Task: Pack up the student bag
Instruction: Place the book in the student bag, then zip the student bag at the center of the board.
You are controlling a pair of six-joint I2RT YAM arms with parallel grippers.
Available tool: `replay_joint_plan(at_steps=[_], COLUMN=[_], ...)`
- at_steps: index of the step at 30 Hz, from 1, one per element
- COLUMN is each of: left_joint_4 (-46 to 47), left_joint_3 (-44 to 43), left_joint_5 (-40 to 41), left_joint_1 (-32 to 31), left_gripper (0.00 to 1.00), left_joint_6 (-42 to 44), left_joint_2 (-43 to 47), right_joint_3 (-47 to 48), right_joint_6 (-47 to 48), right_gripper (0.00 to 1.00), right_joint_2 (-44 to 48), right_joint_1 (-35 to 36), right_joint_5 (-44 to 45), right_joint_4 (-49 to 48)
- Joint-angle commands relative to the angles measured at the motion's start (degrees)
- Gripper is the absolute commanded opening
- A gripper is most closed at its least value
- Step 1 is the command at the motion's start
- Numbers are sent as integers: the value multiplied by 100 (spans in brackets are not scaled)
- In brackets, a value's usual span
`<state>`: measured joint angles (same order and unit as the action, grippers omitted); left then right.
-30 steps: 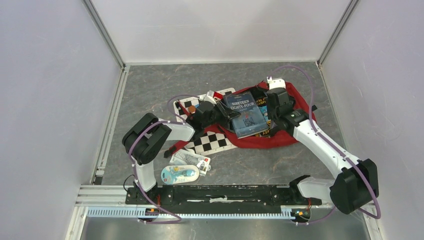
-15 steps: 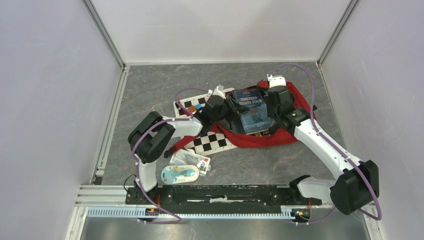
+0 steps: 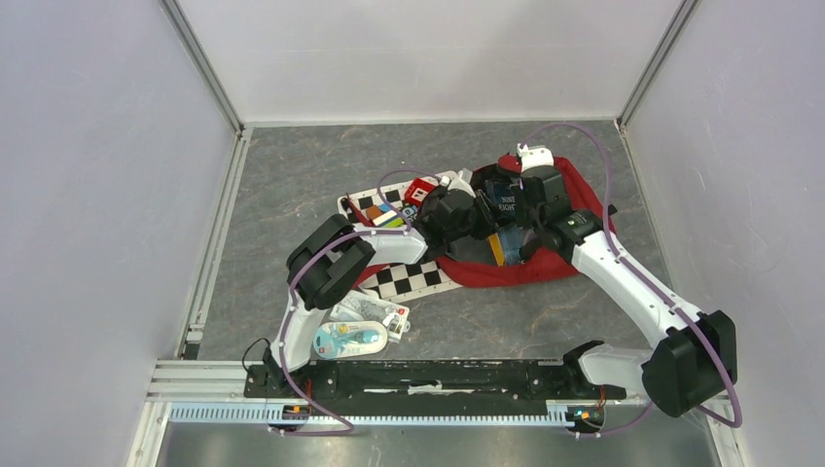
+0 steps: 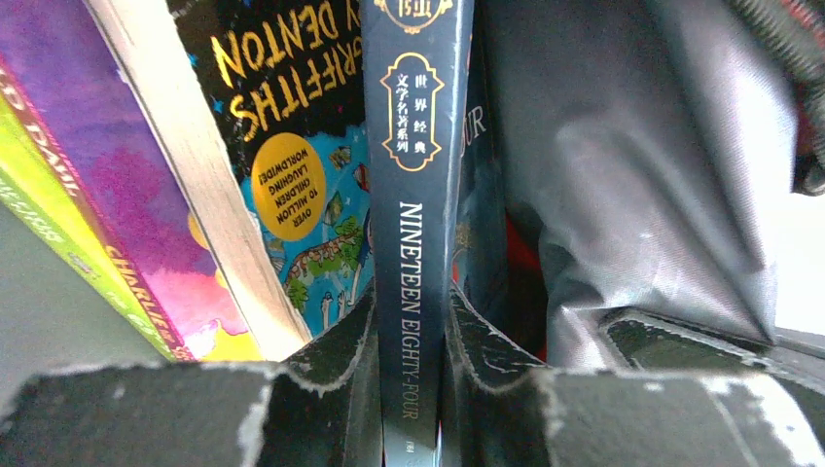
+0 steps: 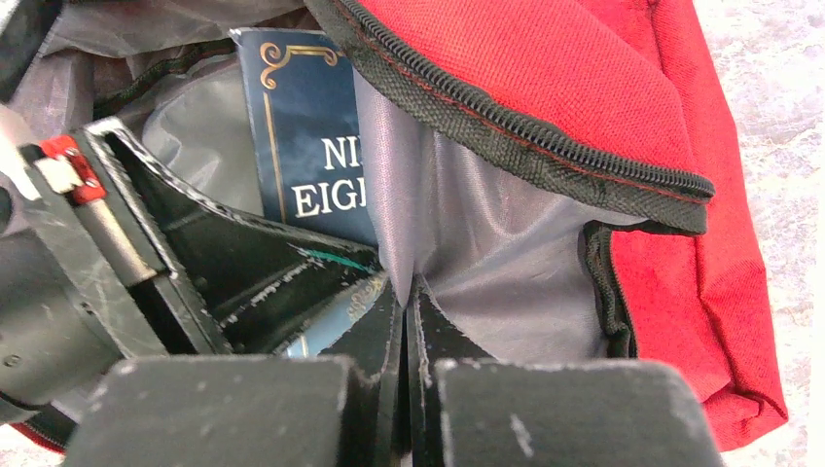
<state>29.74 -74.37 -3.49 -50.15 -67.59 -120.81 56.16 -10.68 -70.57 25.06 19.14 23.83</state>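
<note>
Low in the middle of the left wrist frame, the left gripper (image 4: 413, 326) is clamped on the spine of a dark blue book (image 4: 418, 165) lettered NINETEEN EIGHTY-FOUR. One finger presses each cover, and the book stands on edge, running up the frame. Just left of it is a black and blue paperback (image 4: 292, 126) with yellow lettering. Further left leans a purple and pink book (image 4: 88, 136). Right of the held book hangs the grey lining (image 4: 632, 175) of the student bag (image 3: 506, 272).

At the bottom centre of the right wrist frame, the right gripper (image 5: 407, 311) has its fingers pressed together on a fold of that lining, just below the black zipper edge. Red fabric fills the upper right of this frame. The blue book's cover shows inside the opening at upper left.

Seen from above, both grippers meet at the bag's mouth, right of the frame's centre. The bag lies on the grey table (image 3: 292, 175), its left edge touching a checkered board (image 3: 413, 277). Two packaged items (image 3: 355, 331) lie lower left of centre, beside the left arm.
</note>
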Motion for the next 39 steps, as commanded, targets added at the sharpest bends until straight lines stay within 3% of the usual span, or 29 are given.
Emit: replay_joint_plan(at_steps=[1, 3, 5, 10, 14, 18, 21, 26, 32, 39], left_joint_4=[-24, -153, -204, -886, -1640, -2698, -3588, -4574, -4716, -5410], left_joint_3=[-411, -414, -378, -218, 265, 643, 673, 431, 480, -94], left_joint_5=[94, 87, 72, 70, 156, -278, -744, -1203, -1269, -1950], left_joint_1=[-65, -65, -65, -65, 12, 432, 968, 1871, 2794, 2998], left_gripper=[2, 11, 26, 71, 97, 100, 100, 100, 100, 100], left_joint_6=[510, 615, 764, 1643, 2409, 2820, 3152, 3770, 4153, 4604], left_joint_2=[-56, -32, 42, 655, 1540, 2375, 2742, 3209, 3654, 3488], right_joint_3=[100, 74, 77, 193, 472, 854, 1038, 784, 86, -888], right_joint_6=[-156, -165, -167, -67, 136, 367, 441, 357, 97, -263], right_gripper=[0, 0, 0, 35, 66, 86, 93, 94, 89, 86], right_joint_2=[-9, -23, -10, 183, 380, 527, 531, 509, 663, 866], right_joint_1=[34, 34, 34, 34, 34, 5, -268, -1557, -3307, -4262], right_joint_5=[-343, -335, -323, -259, -125, 67, -116, -1465, -3251, -4751], right_joint_4=[-673, -692, -693, -556, -263, 110, 304, 291, -24, -769])
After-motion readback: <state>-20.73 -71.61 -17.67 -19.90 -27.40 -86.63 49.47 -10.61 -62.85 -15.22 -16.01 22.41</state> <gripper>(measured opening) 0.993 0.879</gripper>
